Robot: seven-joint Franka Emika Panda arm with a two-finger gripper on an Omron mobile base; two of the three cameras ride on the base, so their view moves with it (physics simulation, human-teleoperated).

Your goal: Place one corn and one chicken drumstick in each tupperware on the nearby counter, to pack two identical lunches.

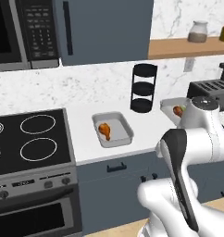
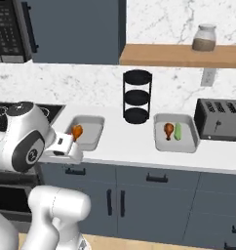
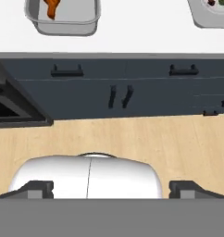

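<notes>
At the far left a black cooktop [image 1: 26, 139] with ring burners is seen, set flush against the white counter [image 1: 146, 127], with a microwave [image 1: 21, 32] mounted above it. Just right of the cooktop the left tupperware [image 1: 113, 130] lies on the counter; one chicken drumstick [image 1: 104, 130] is held in it, and no corn is seen beside it. Behind and to the right of that tray a black three-tier rack [image 2: 137, 96] stands against the marble wall, between the two trays and apart from both. The right tupperware [image 2: 176, 132] is placed further right, and in it a second drumstick [image 2: 168, 130] and a pale green corn [image 2: 178, 131] are laid side by side, almost touching. A toaster [image 2: 220, 119] is set just right of this tray. On the wooden shelf [image 2: 178, 54] above, a lidded jar [image 2: 205, 38] is kept.

In all, two trays, two drumsticks and one cob are counted; the rack and the toaster are standing near the trays.

The gripper [image 3: 111, 187] is held low in front of the dark cabinet doors, off the counter, above the wooden floor; its fingertips [image 3: 37, 189] are spread to the widest and nothing is gripped between them. In the left base view part of the right tray is hidden by the arm [image 1: 188, 148].
</notes>
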